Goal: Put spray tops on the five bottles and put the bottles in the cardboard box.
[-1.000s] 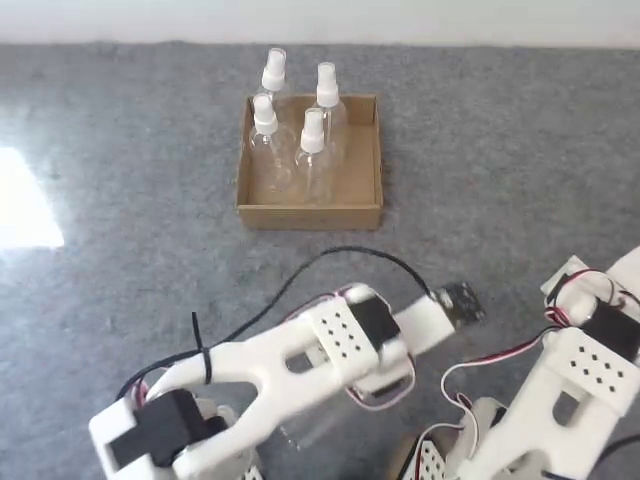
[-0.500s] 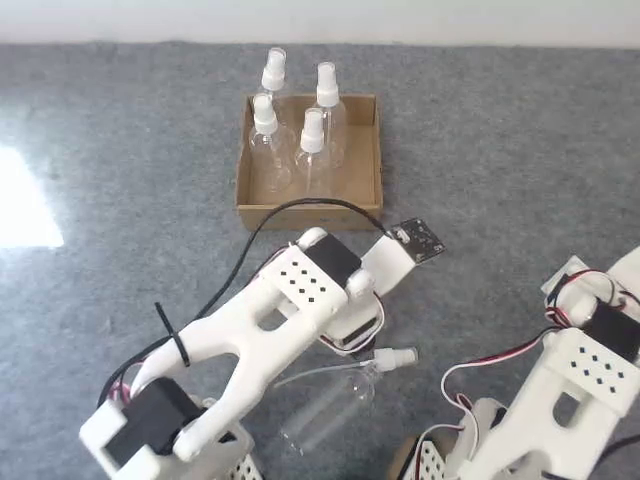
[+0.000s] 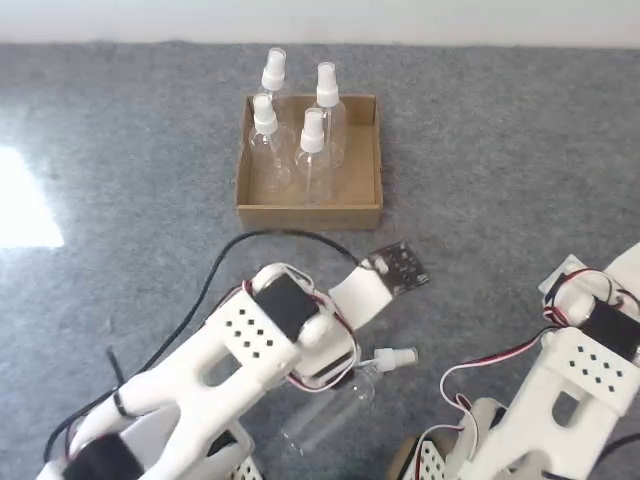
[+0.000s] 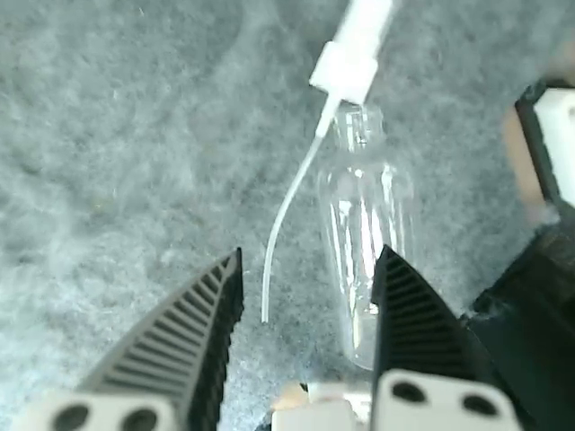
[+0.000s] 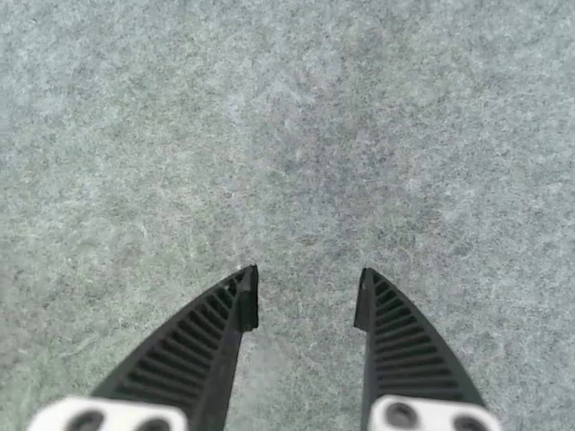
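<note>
While the left gripper was held with its fingers spread wide above the grey carpet, the fifth bottle was seen lying on its side between them, close against one finger and well apart from the other. Its spray top was not seated. The white head lay just past the open neck, and the dip tube ran outside the glass, across the carpet in the gap between the fingers. No contact between fingers and bottle could be made out. In the high view the same bottle was found at the lower centre of the frame, partly covered by the left arm, with the spray top pointing toward the right.

Compared with half a second earlier, the left arm had been drawn back toward the lower left of the high view, and its wrist board had been lowered in the frame with it. The bottle and spray top had been left where they lay. The right arm, at the lower right, had not been shifted. The right gripper was held with its fingers parted over bare carpet, nothing between them.

At the upper centre of the high view the cardboard box was set. Four upright bottles, each fitted with a white spray top, were grouped in its left and middle part, and the floor along its right wall was left uncovered.
</note>
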`<move>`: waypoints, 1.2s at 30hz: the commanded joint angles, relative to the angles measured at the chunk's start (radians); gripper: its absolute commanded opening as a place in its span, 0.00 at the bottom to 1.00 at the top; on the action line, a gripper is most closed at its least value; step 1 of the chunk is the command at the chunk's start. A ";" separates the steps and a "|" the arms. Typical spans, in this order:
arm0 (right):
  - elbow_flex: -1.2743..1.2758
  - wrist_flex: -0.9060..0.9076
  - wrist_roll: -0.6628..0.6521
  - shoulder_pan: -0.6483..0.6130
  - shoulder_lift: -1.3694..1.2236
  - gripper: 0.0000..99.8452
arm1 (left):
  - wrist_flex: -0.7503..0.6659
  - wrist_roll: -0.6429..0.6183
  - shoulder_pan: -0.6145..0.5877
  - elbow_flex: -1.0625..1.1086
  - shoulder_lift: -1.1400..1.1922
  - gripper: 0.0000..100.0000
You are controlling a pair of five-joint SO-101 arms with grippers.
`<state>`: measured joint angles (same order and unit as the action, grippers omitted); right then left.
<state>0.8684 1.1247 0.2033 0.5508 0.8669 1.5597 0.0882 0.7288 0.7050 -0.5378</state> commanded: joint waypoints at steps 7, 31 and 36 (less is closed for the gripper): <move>-0.058 -0.024 -0.011 -0.012 0.024 0.15 | -0.155 0.066 0.035 0.113 0.043 0.29; -0.058 -0.024 -0.011 -0.012 0.024 0.15 | -0.178 0.064 0.026 0.007 0.238 0.01; -0.058 -0.024 -0.011 -0.013 0.024 0.15 | -0.173 0.063 -0.069 -0.059 0.238 0.01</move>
<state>0.8684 1.1231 0.2033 0.5508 0.8669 1.3694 0.1511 0.7181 0.7250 -0.2877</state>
